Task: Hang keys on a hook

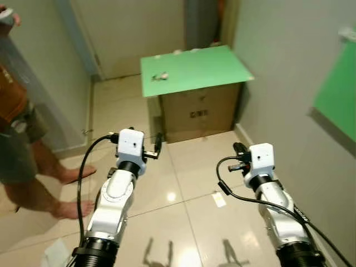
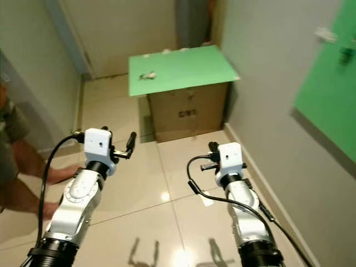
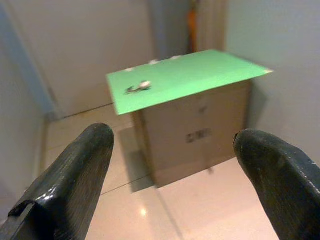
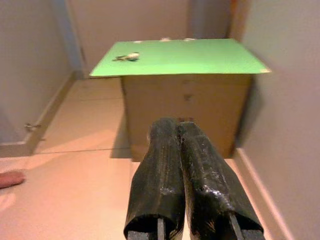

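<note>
Keys [image 1: 161, 76] lie on the green board [image 1: 206, 69] that tops a cardboard box [image 1: 200, 111] standing on the tiled floor [image 1: 183, 189] against the far right wall, near the board's left rear part and well apart from both arms. The left gripper [image 3: 172, 165] is held out above the floor, short of the box, its two black fingers [image 3: 75, 180] spread wide with nothing between them. The right gripper [image 4: 180, 165] is likewise raised in front of the box, its fingers pressed together and holding nothing. On the right wall hangs a green panel [image 2: 328, 83] carrying a small dark hook, with a piece of white tape at its far side edge. A person [image 1: 22, 128] with bare feet stands at the left.
</note>
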Controlling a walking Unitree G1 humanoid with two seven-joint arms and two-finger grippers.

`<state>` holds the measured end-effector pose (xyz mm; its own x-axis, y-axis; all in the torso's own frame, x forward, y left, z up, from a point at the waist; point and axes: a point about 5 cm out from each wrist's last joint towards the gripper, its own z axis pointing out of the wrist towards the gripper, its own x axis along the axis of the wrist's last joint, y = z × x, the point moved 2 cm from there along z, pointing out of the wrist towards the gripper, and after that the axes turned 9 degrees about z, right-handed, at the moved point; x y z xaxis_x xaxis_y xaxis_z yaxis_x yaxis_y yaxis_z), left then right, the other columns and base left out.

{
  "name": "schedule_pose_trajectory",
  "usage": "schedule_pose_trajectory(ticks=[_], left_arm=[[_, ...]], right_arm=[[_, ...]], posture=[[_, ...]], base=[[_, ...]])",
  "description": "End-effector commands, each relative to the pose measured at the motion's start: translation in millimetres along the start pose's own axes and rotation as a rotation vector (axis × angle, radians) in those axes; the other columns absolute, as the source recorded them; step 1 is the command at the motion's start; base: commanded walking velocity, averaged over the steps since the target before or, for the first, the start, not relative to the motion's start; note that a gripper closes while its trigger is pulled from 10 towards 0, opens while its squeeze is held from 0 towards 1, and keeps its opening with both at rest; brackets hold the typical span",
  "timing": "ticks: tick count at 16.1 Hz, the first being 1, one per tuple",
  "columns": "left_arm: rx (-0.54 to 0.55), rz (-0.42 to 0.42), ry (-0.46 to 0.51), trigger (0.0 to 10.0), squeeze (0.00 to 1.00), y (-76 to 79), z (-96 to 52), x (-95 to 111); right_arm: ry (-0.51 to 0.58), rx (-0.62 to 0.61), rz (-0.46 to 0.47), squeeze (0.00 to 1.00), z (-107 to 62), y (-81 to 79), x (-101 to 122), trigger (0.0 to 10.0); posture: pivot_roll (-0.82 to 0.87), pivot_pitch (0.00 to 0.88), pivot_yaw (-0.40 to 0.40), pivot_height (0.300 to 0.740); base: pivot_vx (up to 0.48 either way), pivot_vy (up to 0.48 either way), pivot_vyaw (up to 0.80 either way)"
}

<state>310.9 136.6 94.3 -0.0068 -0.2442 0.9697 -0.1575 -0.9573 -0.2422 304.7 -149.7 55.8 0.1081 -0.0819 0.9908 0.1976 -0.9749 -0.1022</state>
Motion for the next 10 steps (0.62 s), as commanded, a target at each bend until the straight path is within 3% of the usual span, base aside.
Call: schedule_pose_trajectory(ticks=[1,2,3,10], left_arm=[[0.015,-0.003,-0.012,10.0,0.00,-5.5,-1.7,-3.1],[0.020,-0.001,-0.016,10.0,0.00,-6.5,-2.5,-4.4],[0.024,0.001,-0.020,10.0,0.00,-6.8,-3.4,-5.4],[0.035,-0.002,-0.024,10.0,0.00,-9.4,-3.1,-6.7]], right_arm=[[0.020,-0.003,-0.004,0.00,1.6,0.0,3.6,10.0],[0.028,-0.010,0.006,0.00,1.6,1.2,4.8,10.0],[0.027,-0.014,0.015,1.00,1.9,2.4,4.7,10.0],[0.019,0.002,-0.022,1.00,6.2,-1.8,3.7,10.0]], posture=[[-0.21,0.000,0.097,0.740],[-0.20,0.002,0.096,0.740],[-0.20,0.001,0.096,0.740],[-0.19,0.000,0.081,0.740]], base=[[0.461,0.000,0.00],[0.461,0.000,0.00],[0.465,0.000,0.00],[0.462,0.000,0.00]])
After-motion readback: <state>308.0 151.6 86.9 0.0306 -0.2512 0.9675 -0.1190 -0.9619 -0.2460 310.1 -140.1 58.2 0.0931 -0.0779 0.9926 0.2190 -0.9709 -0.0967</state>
